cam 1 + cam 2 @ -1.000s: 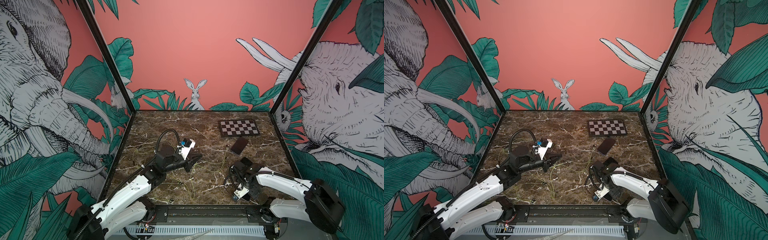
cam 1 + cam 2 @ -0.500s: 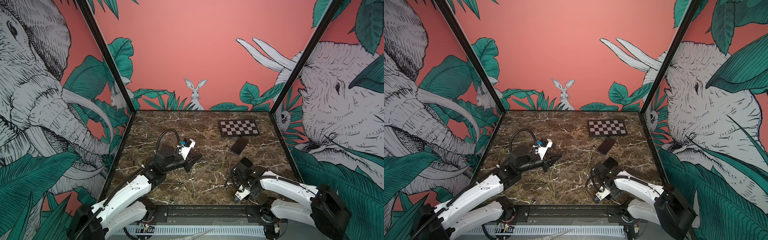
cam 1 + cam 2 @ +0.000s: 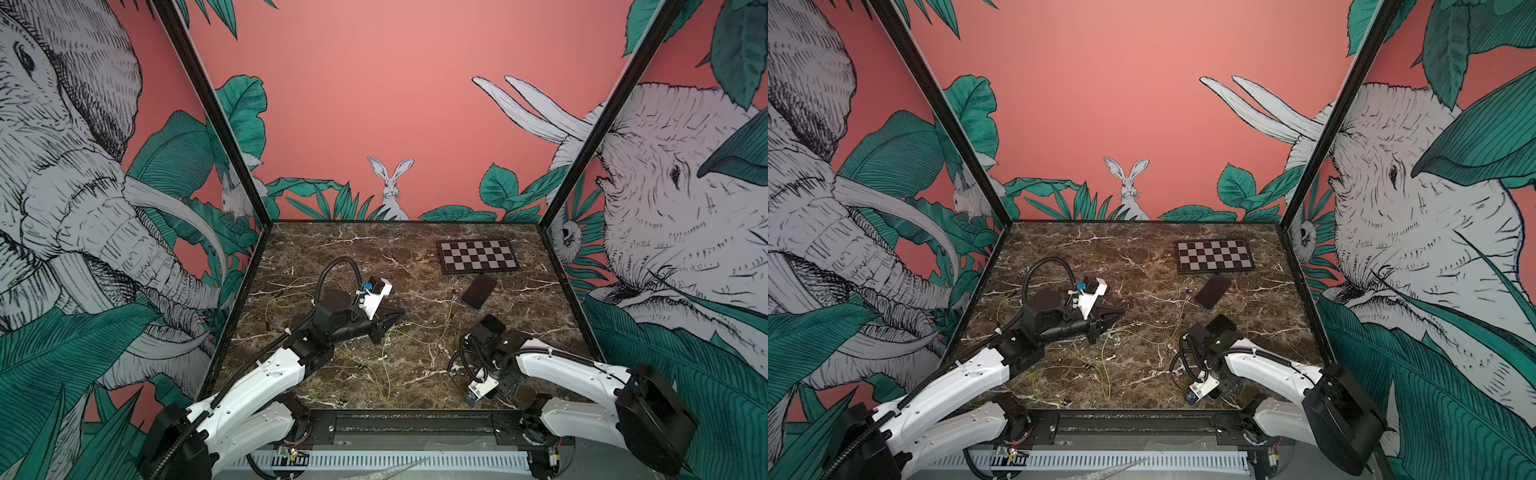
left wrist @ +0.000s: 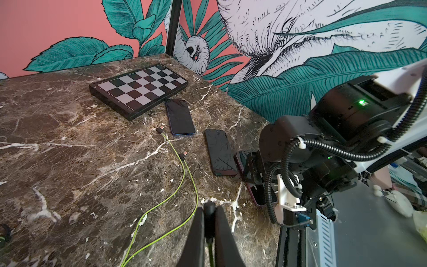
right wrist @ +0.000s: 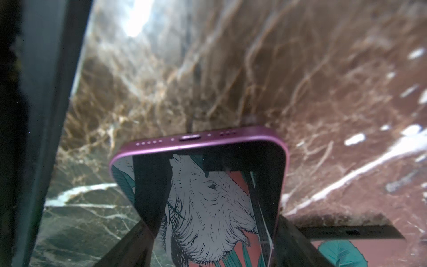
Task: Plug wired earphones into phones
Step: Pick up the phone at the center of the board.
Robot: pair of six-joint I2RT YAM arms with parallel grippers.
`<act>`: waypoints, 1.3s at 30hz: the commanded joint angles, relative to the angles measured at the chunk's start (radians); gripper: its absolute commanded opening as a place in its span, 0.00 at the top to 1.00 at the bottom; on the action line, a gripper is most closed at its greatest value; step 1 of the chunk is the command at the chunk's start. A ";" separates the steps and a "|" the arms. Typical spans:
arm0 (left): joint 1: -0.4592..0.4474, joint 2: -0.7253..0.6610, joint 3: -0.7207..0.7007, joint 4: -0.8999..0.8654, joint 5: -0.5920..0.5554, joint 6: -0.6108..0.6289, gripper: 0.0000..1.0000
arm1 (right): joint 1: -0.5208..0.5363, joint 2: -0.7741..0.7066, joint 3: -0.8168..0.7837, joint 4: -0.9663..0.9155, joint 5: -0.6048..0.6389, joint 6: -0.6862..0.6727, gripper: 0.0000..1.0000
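marble tabletop [image 4: 69, 150], three phones [image 4: 180, 116], two loose plugs [image 4: 184, 153]

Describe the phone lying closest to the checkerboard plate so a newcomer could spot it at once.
Find the black-and-white checkerboard plate at the far right of the brown marble table. Just in front of its near edge lies a flat, glossy black phone. Its rim is blue; the middle phone and the pink-rimmed phone lie nearer the right arm.
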 commanded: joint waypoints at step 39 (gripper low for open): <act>-0.204 0.125 -0.028 0.148 -0.326 -0.468 1.00 | 0.004 -0.195 0.047 0.763 -0.221 0.934 0.32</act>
